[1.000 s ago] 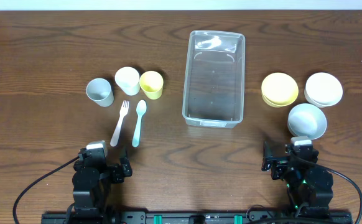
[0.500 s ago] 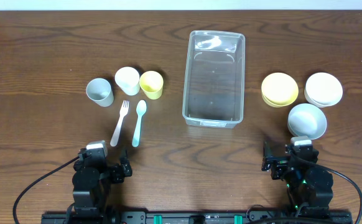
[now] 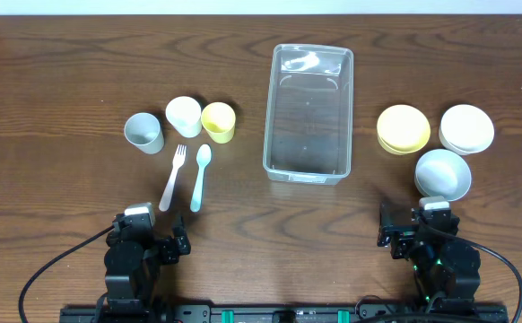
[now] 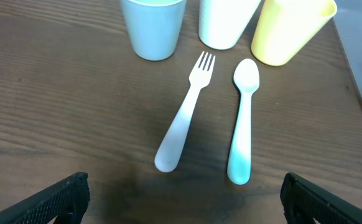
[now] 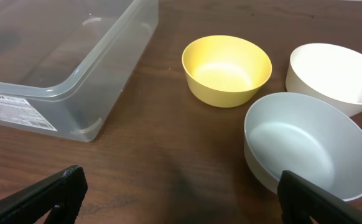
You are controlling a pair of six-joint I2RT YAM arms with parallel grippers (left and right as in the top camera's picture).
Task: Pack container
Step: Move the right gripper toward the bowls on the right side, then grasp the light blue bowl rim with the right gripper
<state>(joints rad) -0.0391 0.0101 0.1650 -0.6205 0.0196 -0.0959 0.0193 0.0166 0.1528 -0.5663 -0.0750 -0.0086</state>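
The clear rectangular container (image 3: 308, 112) stands empty at the table's centre; its near right corner shows in the right wrist view (image 5: 56, 68). Left of it stand a grey-blue cup (image 3: 143, 132), a white cup (image 3: 183, 115) and a yellow cup (image 3: 218, 121), with a white fork (image 3: 172, 178) and a light blue spoon (image 3: 199, 177) in front. Right of it sit a yellow bowl (image 3: 403, 128), a white bowl (image 3: 466, 128) and a grey bowl (image 3: 443, 173). My left gripper (image 4: 181, 196) is open and empty, just short of the fork (image 4: 184, 115) and spoon (image 4: 243, 118). My right gripper (image 5: 181, 196) is open and empty, near the grey bowl (image 5: 305, 143).
Both arms rest at the table's near edge, the left arm (image 3: 135, 256) and the right arm (image 3: 436, 251). Bare dark wood lies between the cutlery and the container.
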